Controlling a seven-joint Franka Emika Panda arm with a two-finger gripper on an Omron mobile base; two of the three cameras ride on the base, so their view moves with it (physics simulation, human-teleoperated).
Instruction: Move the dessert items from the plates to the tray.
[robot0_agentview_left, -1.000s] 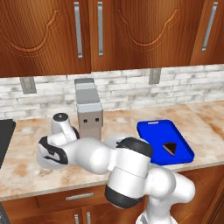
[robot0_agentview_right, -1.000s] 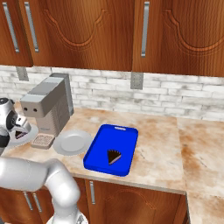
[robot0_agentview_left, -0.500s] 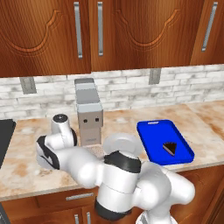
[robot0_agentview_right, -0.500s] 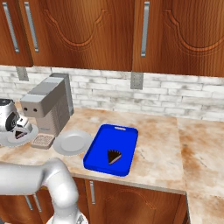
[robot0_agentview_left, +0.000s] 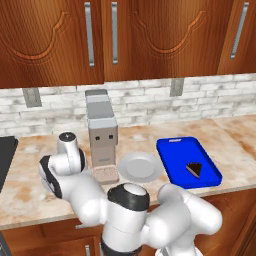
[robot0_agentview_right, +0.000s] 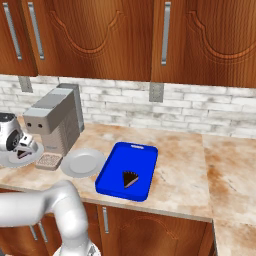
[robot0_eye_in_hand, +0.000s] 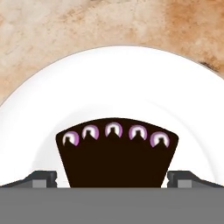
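Your jaws stand open astride a dark slice (robot0_eye_in_hand: 117, 155) with 5 purple-white dots, on plate (robot0_eye_in_hand: 109, 83).

Glossy white rounded arm segments, dark joint bands, small dark fingertips (robot0_eye_in_hand: 43, 178)

Legible text, labels, brands, numbers, signs: we find none. The grey appliance (robot0_agentview_left: 102, 134) has a plain front with two dark dots, which we cannot read as characters. The blue tray (robot0_agentview_right: 114, 175), plates (robot0_agentview_left: 140, 167) and cabinet doors (robot0_agentview_right: 100, 35) are unmarked.
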